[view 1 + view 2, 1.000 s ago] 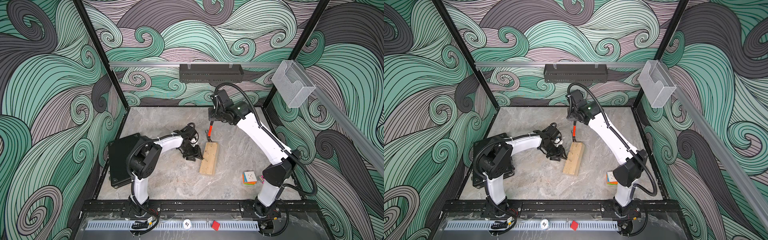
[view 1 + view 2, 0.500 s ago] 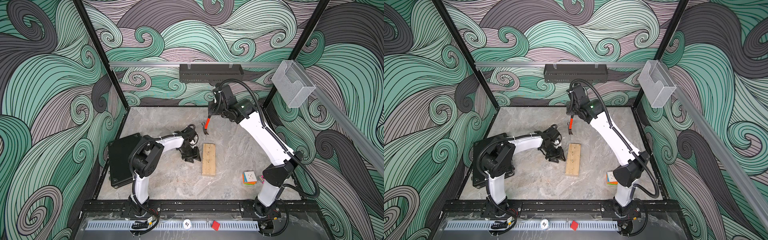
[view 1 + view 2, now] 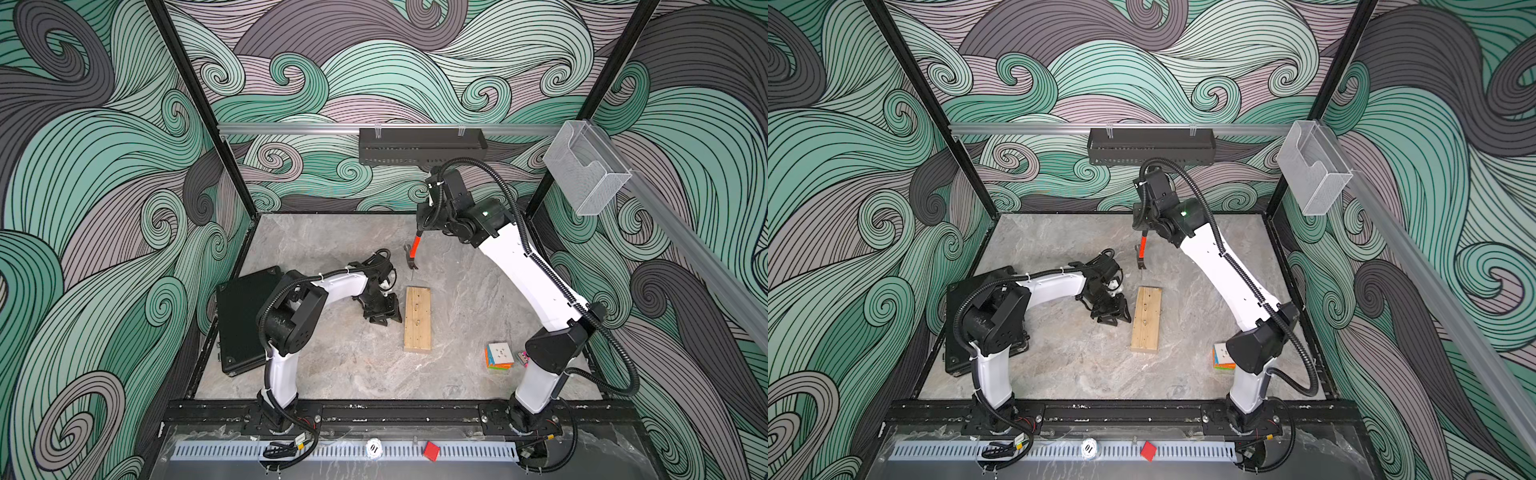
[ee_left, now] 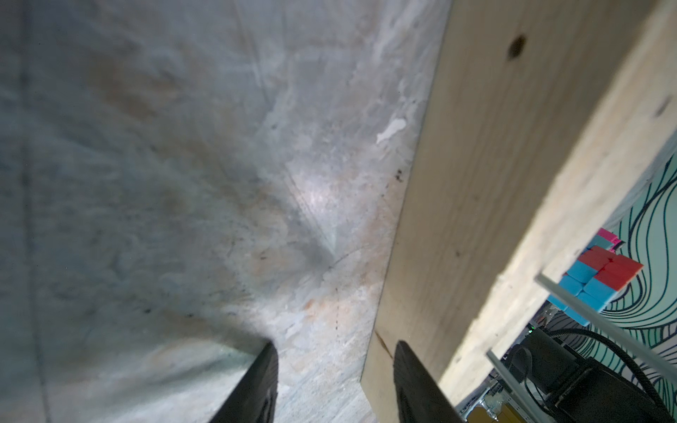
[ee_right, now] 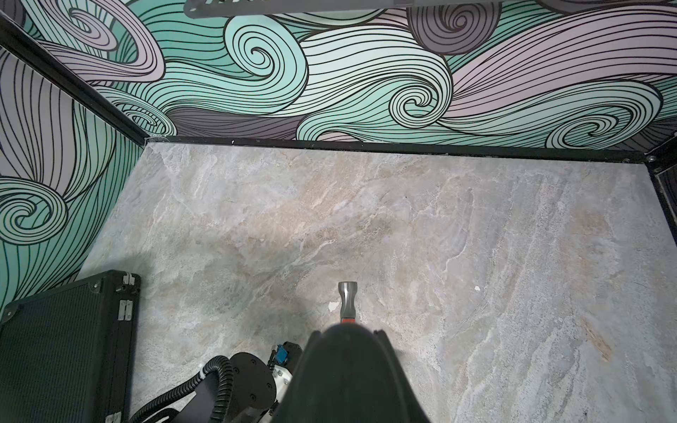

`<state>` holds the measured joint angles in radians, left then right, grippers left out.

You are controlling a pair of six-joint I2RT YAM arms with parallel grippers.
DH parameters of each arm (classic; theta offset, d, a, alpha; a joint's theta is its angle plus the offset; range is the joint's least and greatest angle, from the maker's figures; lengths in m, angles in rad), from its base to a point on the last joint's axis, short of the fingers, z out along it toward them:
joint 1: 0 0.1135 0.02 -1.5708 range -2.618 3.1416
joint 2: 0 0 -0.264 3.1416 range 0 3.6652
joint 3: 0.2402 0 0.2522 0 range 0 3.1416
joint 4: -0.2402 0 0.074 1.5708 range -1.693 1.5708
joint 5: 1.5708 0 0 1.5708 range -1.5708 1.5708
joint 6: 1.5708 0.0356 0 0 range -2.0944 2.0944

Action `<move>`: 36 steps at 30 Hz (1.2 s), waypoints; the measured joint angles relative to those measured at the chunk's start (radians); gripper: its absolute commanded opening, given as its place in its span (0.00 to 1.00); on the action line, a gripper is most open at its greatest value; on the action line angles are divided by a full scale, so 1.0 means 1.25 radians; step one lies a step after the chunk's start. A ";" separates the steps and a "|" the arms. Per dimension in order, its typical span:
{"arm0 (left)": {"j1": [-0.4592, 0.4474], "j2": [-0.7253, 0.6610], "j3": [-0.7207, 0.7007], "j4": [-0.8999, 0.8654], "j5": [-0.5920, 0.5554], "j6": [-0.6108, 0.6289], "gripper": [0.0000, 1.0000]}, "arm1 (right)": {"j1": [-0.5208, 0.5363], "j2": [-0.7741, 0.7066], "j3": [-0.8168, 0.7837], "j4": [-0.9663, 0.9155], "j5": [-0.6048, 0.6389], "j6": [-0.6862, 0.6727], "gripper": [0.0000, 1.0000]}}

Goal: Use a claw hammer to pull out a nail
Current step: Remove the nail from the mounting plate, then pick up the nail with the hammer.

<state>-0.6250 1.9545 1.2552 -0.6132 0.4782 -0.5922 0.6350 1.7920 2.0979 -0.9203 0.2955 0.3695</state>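
Observation:
My right gripper [image 3: 424, 226] is shut on the black handle of the claw hammer [image 3: 413, 249] and holds it in the air over the back of the table, head down. The steel head [image 5: 347, 296] shows past the handle in the right wrist view. A thin dark sliver [image 3: 411, 271] hangs under the claw, and it looks like the nail. The wooden block [image 3: 417, 319] lies flat at mid table. My left gripper [image 3: 384, 318] stands open at the block's left side, one finger [image 4: 414, 384] against that side [image 4: 458, 183]. Two thin grey pins [image 4: 571, 296] rise from the block's top.
A black case [image 3: 245, 316] lies at the left edge of the table. A coloured puzzle cube [image 3: 498, 355] sits by the right arm's base. A black shelf [image 3: 422, 145] and a clear bin [image 3: 582, 174] hang on the walls.
The right arm has lifted the hammer up and back off the block's far end. The block, tilted and skewed a second ago, now lies flat and straight. The left gripper has barely shifted.

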 measured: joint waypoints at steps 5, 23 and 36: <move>0.000 -0.002 0.000 0.003 0.001 0.001 0.54 | 0.000 0.000 0.000 0.000 0.003 -0.003 0.04; 0.000 -0.247 -0.092 0.183 -0.151 -0.039 0.71 | -0.008 0.000 0.000 0.001 0.008 -0.039 0.04; -0.040 -0.364 -0.244 0.492 -0.213 -0.149 0.99 | -0.027 -0.070 -0.075 0.009 0.005 -0.053 0.04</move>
<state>-0.6746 1.4990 0.9504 0.0013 0.2123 -0.7788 0.6014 1.7039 2.0041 -0.9085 0.3016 0.3031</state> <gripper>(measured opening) 0.971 0.204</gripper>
